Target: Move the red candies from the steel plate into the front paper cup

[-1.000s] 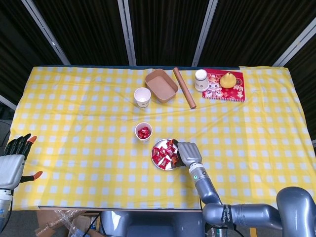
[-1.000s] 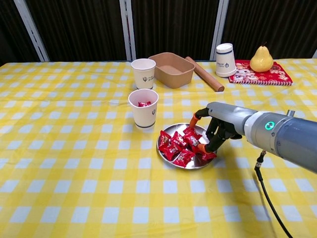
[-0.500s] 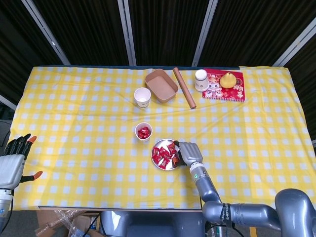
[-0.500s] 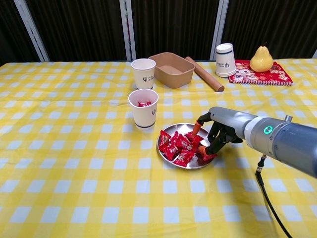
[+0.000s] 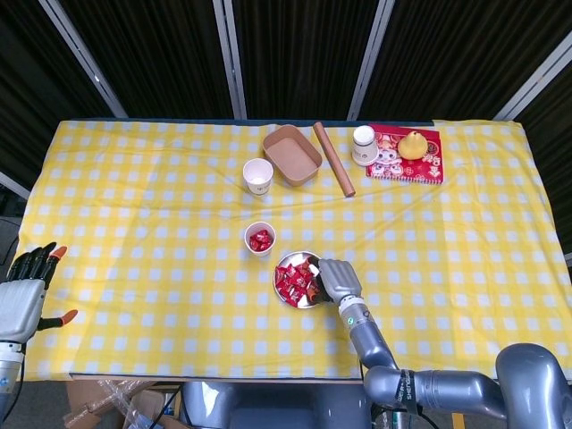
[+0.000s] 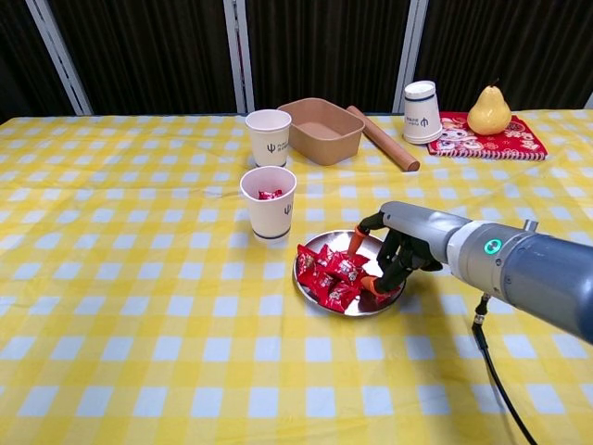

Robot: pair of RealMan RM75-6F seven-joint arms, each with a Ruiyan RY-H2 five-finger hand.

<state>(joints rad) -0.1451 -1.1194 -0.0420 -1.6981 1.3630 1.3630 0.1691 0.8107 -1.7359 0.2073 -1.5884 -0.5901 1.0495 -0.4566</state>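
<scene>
Currently my right hand [image 6: 384, 260] sits over the right rim of the steel plate [image 6: 320, 248], fingers curled down into the pile of red candies [image 6: 326, 273], tips touching wrappers. I cannot tell whether a candy is actually pinched; fingers hide the contact. The plate lies near the front edge of the worktop [image 6: 139, 324], just right of the front paper cup [image 6: 268, 201], so a carry should be short. That cup already shows red candy inside; most candies are on the plate, so the task looks early. My left hand [image 5: 25, 288] hangs spread and empty off the worktop's left front corner, clear of the work.
</scene>
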